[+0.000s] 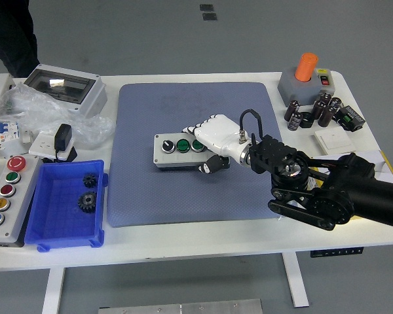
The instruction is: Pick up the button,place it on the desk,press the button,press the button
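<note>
The button box [171, 152] is a grey case with a black knob and two green buttons. It lies on the blue-grey mat [183, 196] near its middle. My right hand [202, 148], white with a black arm behind it, is shut on the box's right end, fingers over the top and thumb at the near side. I cannot tell whether the box rests on the mat or is held just above it. My left arm does not show.
A blue bin [56, 229] with two gears and a grey multi-button panel [6, 196] stand at the left. A white enclosure [62, 88], plastic bags and an adapter [62, 140] lie at back left. An orange-knobbed box [306, 78], capacitors [311, 112] and a white plate [334, 139] sit at right. A person's dark clothing [10, 33] shows at top left.
</note>
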{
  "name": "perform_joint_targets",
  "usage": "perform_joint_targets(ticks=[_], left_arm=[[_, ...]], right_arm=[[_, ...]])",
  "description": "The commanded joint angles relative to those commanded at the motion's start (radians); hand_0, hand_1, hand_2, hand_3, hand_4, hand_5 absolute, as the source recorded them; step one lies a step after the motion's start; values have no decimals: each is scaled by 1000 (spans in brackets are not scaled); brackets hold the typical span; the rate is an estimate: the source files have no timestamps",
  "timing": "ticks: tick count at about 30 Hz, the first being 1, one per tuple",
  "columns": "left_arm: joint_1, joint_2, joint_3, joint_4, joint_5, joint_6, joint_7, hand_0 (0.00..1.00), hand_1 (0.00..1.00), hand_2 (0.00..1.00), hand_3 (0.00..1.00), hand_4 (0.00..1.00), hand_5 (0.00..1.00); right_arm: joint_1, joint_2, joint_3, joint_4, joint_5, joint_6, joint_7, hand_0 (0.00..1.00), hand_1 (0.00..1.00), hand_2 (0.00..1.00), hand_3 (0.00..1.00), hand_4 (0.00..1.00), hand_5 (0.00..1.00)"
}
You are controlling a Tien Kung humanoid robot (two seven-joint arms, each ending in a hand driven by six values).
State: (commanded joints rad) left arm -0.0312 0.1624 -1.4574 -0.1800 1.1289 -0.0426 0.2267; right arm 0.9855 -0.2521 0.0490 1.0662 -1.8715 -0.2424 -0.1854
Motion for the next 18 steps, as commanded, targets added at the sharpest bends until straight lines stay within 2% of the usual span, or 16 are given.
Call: perform_joint_targets(ticks=[4, 5, 10, 11, 16, 17, 18], left_arm=[[0, -1, -6, 0, 3, -9, -5, 612, 550, 526, 577, 454, 130], [0, -1, -6, 0, 3, -12, -6, 613, 548, 525, 576, 452, 132], [0, -1, -12, 0, 5, -24, -11, 613, 548, 525, 576, 452, 132], [0, -1, -13, 0, 4, -27, -11, 612, 546, 525, 576, 444, 124], [0, -1, -18, 0, 5, -38, -18, 612, 546, 525, 576, 444, 124], [0, -1, -18, 0, 5, -40, -20, 612, 547, 525, 575, 439, 116], [0, -1, -19, 0, 5, -42, -22, 612, 547, 525, 575, 439, 116]], right_arm=[[3, -5, 1, -1, 5, 23, -3, 784, 700, 691, 762, 531, 2], [4, -6, 0, -1, 6, 28, -3, 795, 711, 751, 911, 603, 2], [8, -10, 3, -2, 10, 54, -10, 795, 711, 751, 911, 603, 2], [9, -11, 4, -2, 10, 59, -11, 805, 724, 808, 998, 655, 2], [15, -15, 20, -7, 4, 93, -21, 805, 724, 808, 998, 655, 2], [16, -15, 22, -7, 4, 98, -23, 815, 743, 870, 998, 688, 2], [16, -16, 23, -7, 4, 102, -24, 815, 743, 870, 998, 688, 2]])
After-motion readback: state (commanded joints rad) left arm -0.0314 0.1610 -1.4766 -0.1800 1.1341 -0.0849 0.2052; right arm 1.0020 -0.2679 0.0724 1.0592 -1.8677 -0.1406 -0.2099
